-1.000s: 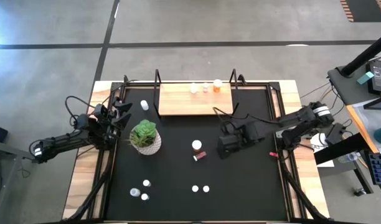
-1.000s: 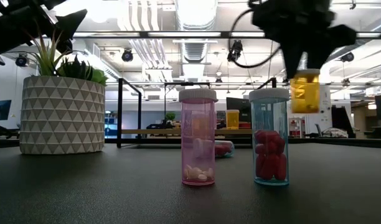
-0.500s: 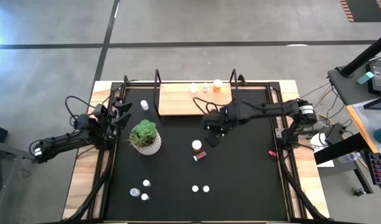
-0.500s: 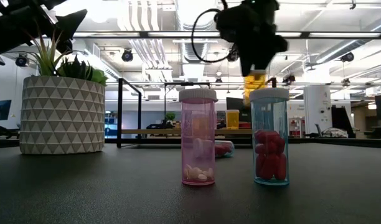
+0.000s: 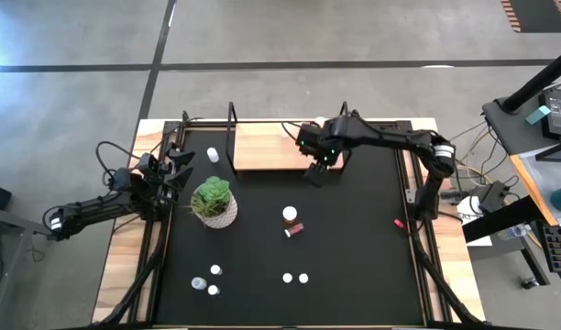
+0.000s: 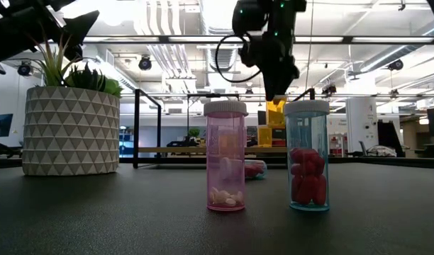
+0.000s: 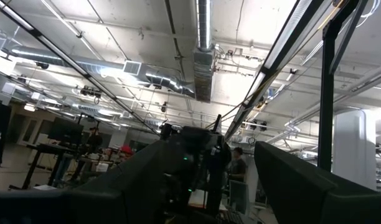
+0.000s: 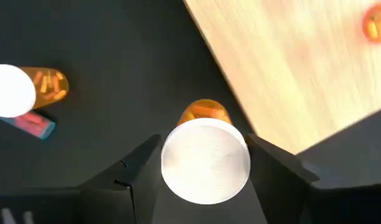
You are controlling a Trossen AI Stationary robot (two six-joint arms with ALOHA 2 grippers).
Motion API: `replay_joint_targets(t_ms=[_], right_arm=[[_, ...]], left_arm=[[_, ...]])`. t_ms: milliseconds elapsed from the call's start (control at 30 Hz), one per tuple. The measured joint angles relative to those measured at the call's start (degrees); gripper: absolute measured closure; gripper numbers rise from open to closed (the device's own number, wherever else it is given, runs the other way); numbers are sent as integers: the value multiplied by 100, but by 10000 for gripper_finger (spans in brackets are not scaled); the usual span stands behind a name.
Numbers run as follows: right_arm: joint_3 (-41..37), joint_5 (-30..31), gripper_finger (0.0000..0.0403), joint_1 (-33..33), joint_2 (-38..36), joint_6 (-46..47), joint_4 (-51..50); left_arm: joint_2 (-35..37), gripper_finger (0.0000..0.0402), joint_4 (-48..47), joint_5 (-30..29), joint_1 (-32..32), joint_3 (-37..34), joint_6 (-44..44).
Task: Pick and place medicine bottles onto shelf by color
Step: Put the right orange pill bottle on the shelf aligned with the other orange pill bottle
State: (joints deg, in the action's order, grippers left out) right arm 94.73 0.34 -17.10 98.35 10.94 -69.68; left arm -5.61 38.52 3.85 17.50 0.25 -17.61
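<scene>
Right pincer pinched an orange bottle by its white cap, raised over the shelf front edge, left pincer spread beside the potted plant, other bottles on the desk.

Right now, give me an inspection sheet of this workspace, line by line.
Surface: black tabletop, light wood borders at the sides.
Job's things: shelf at the far edge with a few bottles near its right end; upright and fallen bottles mid-table; white-capped bottles near the front.
Clutter: potted plant left of centre.
Hands: right hand shut on an orange bottle at the shelf's near right corner; left hand open, waiting by the plant.
Cables: loops along both arms and the table's right edge.
Surroundings: concrete floor, a desk at the right.
</scene>
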Motion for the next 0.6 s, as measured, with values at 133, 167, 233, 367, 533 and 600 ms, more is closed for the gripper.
replay_joint_targets(t_ms=[133, 167, 233, 367, 533, 600], right_arm=[[51, -46, 197, -384, 80, -410, 157], [57, -82, 197, -475, 97, -549, 167], [64, -152, 196, -624, 137, -873, 165], [64, -204, 196, -879, 223, -1524, 294], [109, -209, 195, -1182, 418, -2285, 362], [173, -220, 195, -1345, 522, -2487, 373]], left_arm=[[0, 168, -2, 1, 0, 0, -1], [1, 168, -1, 1, 0, -1, 1], [2, 168, 0, 0, 0, -2, -1], [0, 168, -2, 1, 0, 0, 0], [1, 168, 0, 0, 0, -2, 0], [1, 168, -1, 0, 0, 0, 1]])
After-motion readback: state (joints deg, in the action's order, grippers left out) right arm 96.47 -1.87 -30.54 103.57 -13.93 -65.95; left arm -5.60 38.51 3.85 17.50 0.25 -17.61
